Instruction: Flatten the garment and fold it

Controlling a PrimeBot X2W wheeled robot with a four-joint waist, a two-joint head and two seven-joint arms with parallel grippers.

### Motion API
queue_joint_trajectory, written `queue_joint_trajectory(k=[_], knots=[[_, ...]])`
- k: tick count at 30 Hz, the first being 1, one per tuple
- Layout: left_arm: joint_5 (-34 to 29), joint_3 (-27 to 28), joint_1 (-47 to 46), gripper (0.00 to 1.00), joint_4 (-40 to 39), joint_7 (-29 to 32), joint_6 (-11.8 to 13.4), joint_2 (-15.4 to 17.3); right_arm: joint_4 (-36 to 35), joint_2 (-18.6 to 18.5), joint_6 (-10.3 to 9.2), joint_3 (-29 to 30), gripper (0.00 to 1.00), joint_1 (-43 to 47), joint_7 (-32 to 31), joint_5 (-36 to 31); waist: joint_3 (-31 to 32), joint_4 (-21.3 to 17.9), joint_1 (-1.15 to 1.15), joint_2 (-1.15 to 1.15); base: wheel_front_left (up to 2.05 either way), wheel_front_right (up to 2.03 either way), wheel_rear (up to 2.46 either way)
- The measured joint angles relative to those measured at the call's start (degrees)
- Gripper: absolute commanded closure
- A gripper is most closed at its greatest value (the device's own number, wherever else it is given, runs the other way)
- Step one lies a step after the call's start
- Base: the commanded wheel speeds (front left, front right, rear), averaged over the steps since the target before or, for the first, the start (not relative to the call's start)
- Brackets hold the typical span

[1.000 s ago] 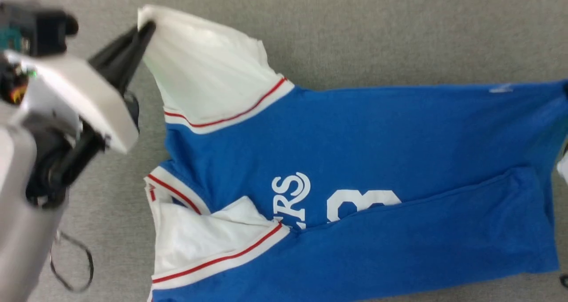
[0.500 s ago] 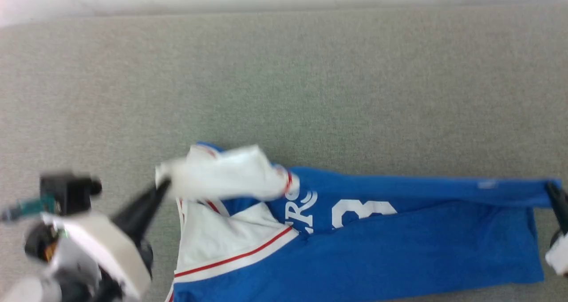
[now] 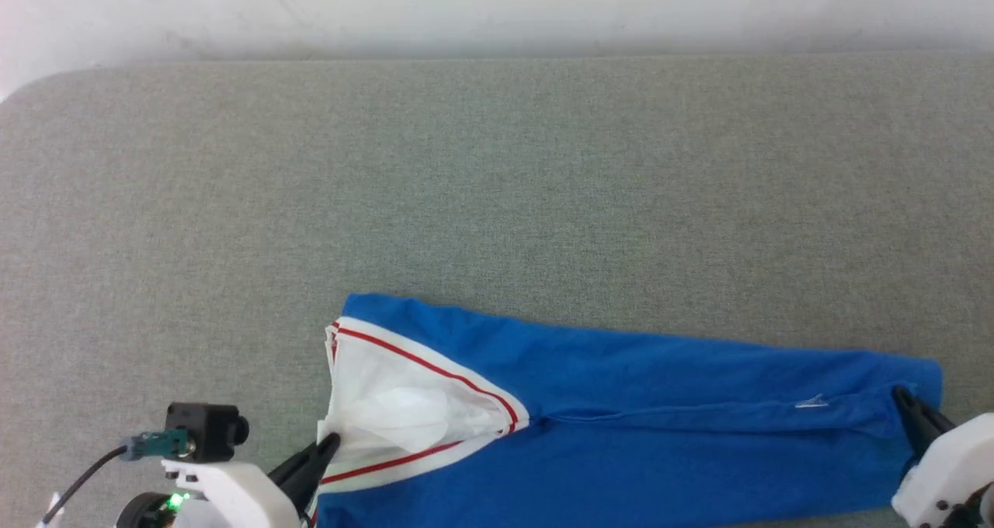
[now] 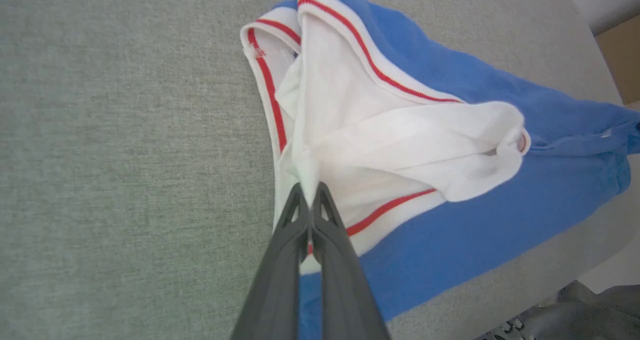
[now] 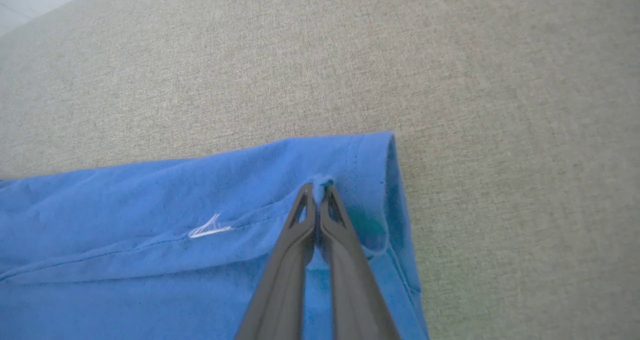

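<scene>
1. The left pincer (image 3: 330,441), its two long dark fingers pressed tight together, held a pinch of white sleeve cloth at the collar end of the royal-blue jersey garment (image 3: 660,450) with white short sleeves and red-and-white striped trim.
2. The garment lay folded lengthwise into a long band near the front edge of the grey woven tabletop (image 3: 497,186), stretching from one pincer across to the other.
3. The right pincer (image 3: 901,394) was likewise closed, nipping blue cloth just inside the hem.
4. The sleeve sat bunched and puffed, not flat. If let go as it lay, it would probably leave a lump in the fold. An uneven pull could skew the band, or the thin bite at the hem could slip.
5. The left wrist view showed the sleeve's cuff (image 4: 500,145) curled open, which the head view flattened into a white patch. The right wrist view showed how little cloth that grip had. The head view gave the whole length.
</scene>
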State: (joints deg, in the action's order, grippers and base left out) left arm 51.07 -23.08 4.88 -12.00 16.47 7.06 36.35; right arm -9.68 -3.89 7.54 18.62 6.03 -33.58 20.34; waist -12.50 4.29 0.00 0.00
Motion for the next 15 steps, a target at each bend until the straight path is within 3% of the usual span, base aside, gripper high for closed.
queue_joint_trajectory(k=[1, 2, 3, 4, 5, 9, 15], knots=[[-0.4, -0.5, -0.7, 0.63, 1.1, 0.1, 0.0, -0.5, 0.8, 0.1, 0.0, -0.3, 0.0, -0.2, 0.4, -0.3, 0.1, 0.0, 0.0, 0.0, 0.0, 0.0, 0.0], [-0.8, -0.9, -1.3, 0.56, 2.0, 0.1, 0.0, -0.9, 1.6, 0.2, 0.0, -0.6, 0.0, -0.4, 0.6, -0.6, 0.1, -0.1, 0.0, 0.0, 0.0, 0.0, 0.0], [-1.1, -1.1, -1.8, 0.41, 2.9, 0.1, 0.1, -1.4, 2.3, 0.3, 0.0, -0.8, 0.0, -0.6, 1.0, -0.8, 0.1, -0.2, 0.0, 0.0, 0.0, 0.0, 0.0], [-1.3, -1.3, -2.3, 0.15, 3.7, -0.1, 0.1, -2.0, 2.9, 0.4, 0.0, -0.8, 0.0, -0.9, 1.1, -0.8, 0.1, -0.3, 0.0, 0.0, 0.0, 0.0, 0.0], [-1.5, -1.5, -2.7, 0.0, 4.2, -0.4, 0.1, -2.4, 3.3, 0.4, 0.0, -0.9, 0.0, -1.2, 1.4, -0.8, 0.2, -0.4, 0.01, 0.0, 0.0, 0.0, 0.0], [-1.7, -0.1, -3.3, 0.0, 3.8, -3.0, 2.0, -4.2, 2.4, 0.5, 0.0, -0.4, 0.0, -1.2, 1.9, 0.0, 0.6, -0.5, 0.01, 0.0, 0.0, 0.0, 0.0], [-2.5, 7.6, -1.6, 0.0, -2.7, -12.7, 7.9, -6.1, -4.9, 0.7, 0.0, 3.6, 0.0, 0.7, 1.5, 2.9, 0.5, -0.8, 0.01, 0.0, 0.0, 0.0, 0.0]])
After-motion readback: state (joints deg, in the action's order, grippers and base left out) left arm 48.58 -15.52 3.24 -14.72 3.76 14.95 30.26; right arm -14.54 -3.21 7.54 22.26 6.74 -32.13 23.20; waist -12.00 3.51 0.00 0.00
